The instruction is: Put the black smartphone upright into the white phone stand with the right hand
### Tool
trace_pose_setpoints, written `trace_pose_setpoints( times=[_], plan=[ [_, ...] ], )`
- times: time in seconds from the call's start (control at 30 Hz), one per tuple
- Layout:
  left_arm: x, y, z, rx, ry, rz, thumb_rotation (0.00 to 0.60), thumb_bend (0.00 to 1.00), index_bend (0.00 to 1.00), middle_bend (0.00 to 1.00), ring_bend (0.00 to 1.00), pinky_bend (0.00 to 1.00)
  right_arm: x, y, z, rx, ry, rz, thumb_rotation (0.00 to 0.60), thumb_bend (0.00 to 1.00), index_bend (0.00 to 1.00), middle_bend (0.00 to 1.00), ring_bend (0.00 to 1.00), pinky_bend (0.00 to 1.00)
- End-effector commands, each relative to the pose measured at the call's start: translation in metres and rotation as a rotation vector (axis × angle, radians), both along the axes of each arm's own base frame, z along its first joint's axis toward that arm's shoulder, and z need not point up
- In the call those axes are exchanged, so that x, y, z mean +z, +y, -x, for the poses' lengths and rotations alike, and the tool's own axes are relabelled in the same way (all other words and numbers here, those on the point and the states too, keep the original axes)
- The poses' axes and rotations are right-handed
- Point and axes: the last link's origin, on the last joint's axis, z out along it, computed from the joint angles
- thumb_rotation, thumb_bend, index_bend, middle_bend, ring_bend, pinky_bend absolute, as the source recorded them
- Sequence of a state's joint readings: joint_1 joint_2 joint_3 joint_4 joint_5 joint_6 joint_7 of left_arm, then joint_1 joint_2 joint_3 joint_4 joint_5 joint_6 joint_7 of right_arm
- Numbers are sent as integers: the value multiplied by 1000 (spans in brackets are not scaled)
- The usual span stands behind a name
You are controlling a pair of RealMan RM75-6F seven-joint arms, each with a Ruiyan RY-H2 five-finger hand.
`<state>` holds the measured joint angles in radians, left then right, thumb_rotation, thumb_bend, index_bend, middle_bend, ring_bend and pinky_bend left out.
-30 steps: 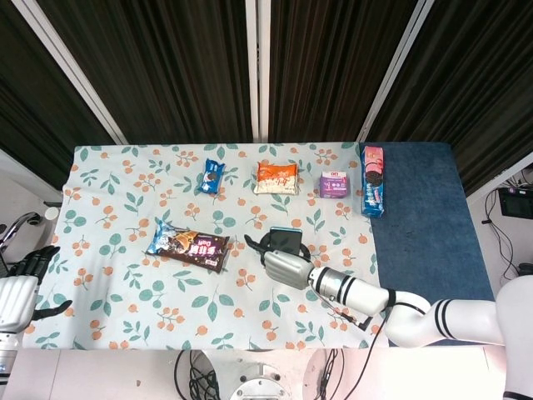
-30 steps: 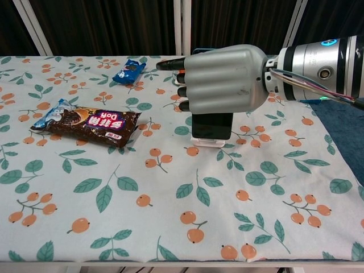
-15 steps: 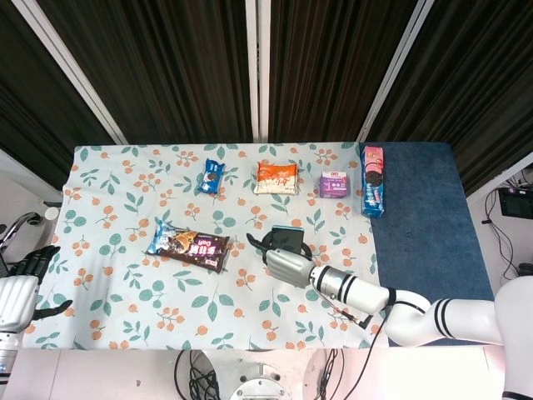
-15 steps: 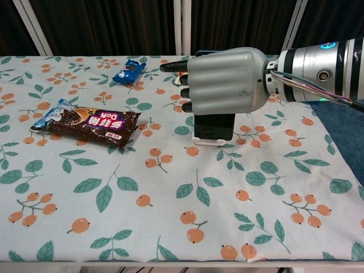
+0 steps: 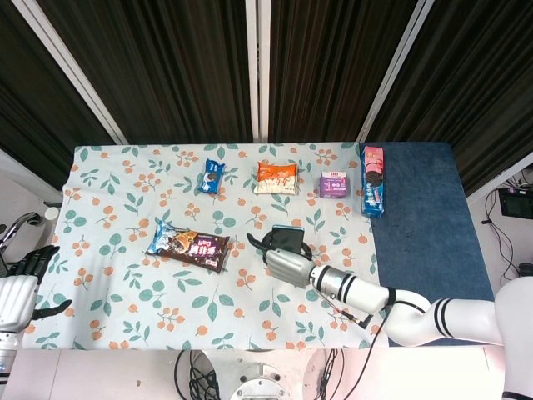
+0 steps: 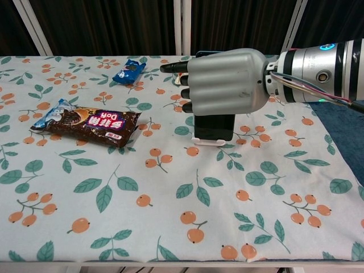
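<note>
The brown snack packet reads, upside down, perhaps "Don".

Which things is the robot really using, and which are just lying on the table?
Using:
black smartphone, standing in the white phone stand
right hand, wrapped around the phone's top

Just lying about:
brown snack bag
blue cookie packet
orange snack pack
purple box
tall cookie pack
left hand, off the table's edge
</note>
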<state>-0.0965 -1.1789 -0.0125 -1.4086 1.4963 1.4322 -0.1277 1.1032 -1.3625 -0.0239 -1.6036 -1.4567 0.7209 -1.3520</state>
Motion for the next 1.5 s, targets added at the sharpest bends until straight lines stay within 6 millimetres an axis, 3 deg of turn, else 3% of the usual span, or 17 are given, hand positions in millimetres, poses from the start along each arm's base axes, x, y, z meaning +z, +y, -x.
trace_pose_setpoints(
  times=[0.03,0.17,0.43,0.77,0.97,1.1,1.27,1.4,1.5],
  plan=[
    [0,0,0,1,0,0,567,77,113,107,109,222,0,0,0,-3,5,5,600,278,412,287,245,0],
    [1,0,1,5,-2,0,566,77,114,116,109,222,-1,-1,0,-4,12,12,600,260,310,224,170,0],
    [2,-1,1,5,0,-1,567,77,115,118,110,222,-1,0,0,-5,23,30,600,199,13,47,1,0],
    [1,-1,2,6,2,1,567,77,116,117,109,222,4,1,3,-5,30,57,600,155,0,0,0,0],
    [1,-1,1,5,2,2,567,77,118,118,109,222,22,8,-1,-8,-34,62,600,120,0,0,0,0],
    [1,-2,2,9,2,-2,566,77,118,118,109,222,50,23,4,-23,-124,60,600,95,0,0,0,0],
    [2,-3,4,17,5,-2,565,77,118,117,109,222,113,41,33,-89,-309,121,600,92,0,0,0,0],
    [0,-2,1,11,9,-2,566,77,118,118,109,222,170,46,78,-242,-572,203,600,96,0,0,0,0],
    [-1,-1,-3,2,14,-2,568,77,118,118,109,222,198,53,120,-455,-821,221,600,131,0,0,0,0]
  ],
)
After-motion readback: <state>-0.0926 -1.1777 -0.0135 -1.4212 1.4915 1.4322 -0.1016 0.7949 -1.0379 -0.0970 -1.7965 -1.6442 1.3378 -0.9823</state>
